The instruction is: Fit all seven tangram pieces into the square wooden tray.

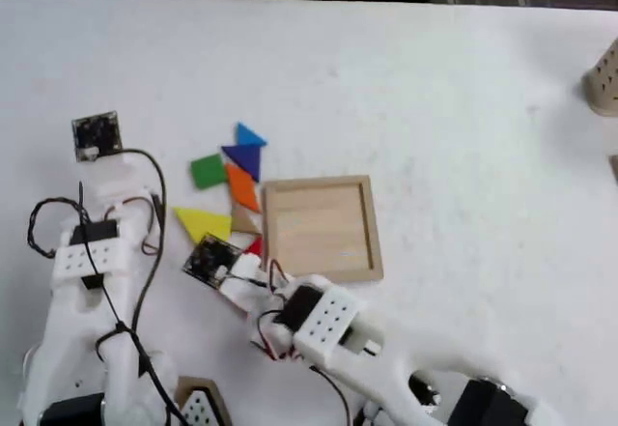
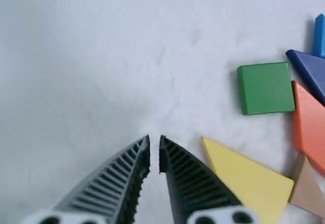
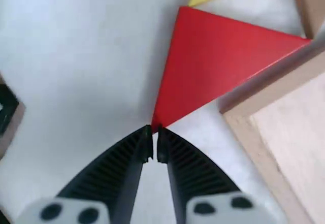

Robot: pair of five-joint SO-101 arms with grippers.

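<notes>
Red triangle [image 3: 213, 66] flat on the tabletop, tucked against an outside corner of the square wooden tray [image 3: 264, 89], toward the tabletop's near edge. Looks like a thin painted wooden slab: light, rigid, smooth-faced, probably quicker to skid than to lift when nudged. Lies low for a pinch from above. Best bet seems a hold across the free pointed corner, or a slide clear of the rim first.

Right gripper [image 3: 154, 135] parked at that free corner, jaws all but together, nothing between them. No piece seated in the tray yet.

Farther out, on the side toward the tabletop's left edge: yellow triangle [image 1: 205, 221], small tan piece [image 1: 243, 219] and orange piece [image 1: 241, 186] beside the tray, then green square [image 1: 207, 170], dark blue triangle [image 1: 243, 158] and light blue triangle [image 1: 249, 136] toward the far edge.

Left gripper [image 2: 154, 140] low over bare tabletop just beside the yellow triangle, jaws nearly closed too, holding nothing.
</notes>
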